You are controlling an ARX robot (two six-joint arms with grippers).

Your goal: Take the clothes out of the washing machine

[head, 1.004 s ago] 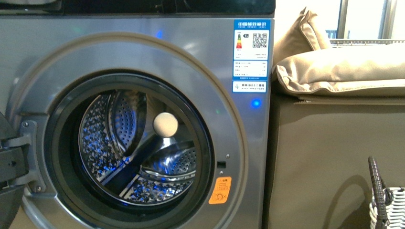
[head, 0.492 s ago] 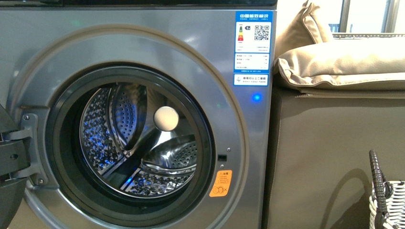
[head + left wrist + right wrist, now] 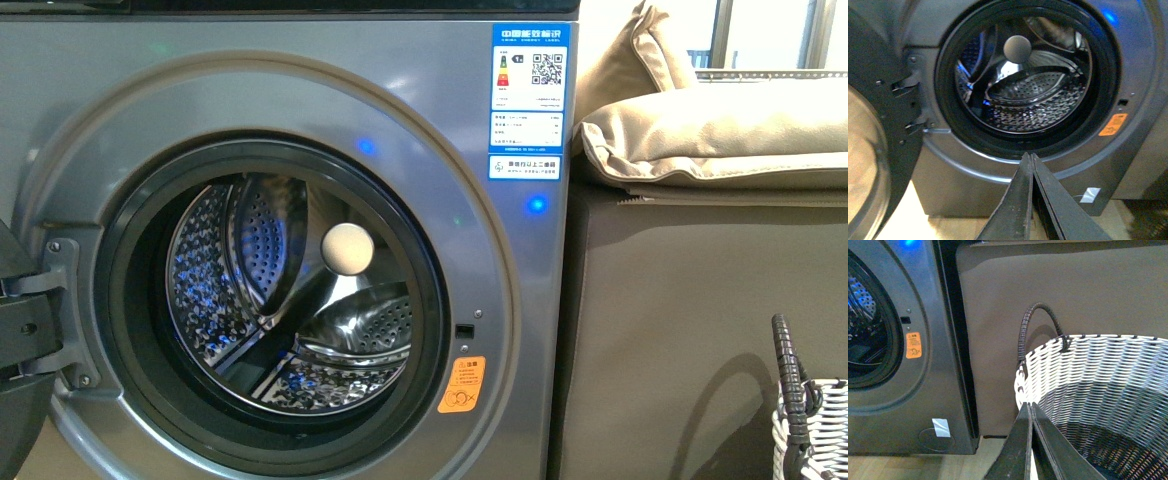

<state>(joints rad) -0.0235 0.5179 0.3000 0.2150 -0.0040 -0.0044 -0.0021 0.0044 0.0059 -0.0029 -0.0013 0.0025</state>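
Note:
The grey washing machine [image 3: 300, 90] fills the front view, its porthole door [image 3: 15, 340] swung open at the left. The perforated steel drum [image 3: 290, 290] shows a pale round ball [image 3: 347, 249] and no dark navy garment; the clothes are out of view. The machine also shows in the left wrist view [image 3: 1128, 100] and right wrist view [image 3: 893, 405]. My left gripper [image 3: 1031, 156] is shut and empty, held in front of the porthole's lower rim. My right gripper [image 3: 1030, 405] is shut and empty, at the near rim of the woven basket [image 3: 1098, 370]. Neither gripper shows in the front view.
A brown cabinet [image 3: 690, 330] stands right of the machine with beige cushions [image 3: 720, 130] on top. The grey-and-white woven basket [image 3: 810, 430] with a dark handle [image 3: 1030, 320] stands on the wooden floor [image 3: 903, 220] at the lower right.
The front view shifted slightly downward a second ago, then held still. Blue light reflections on the drum and machine front have changed.

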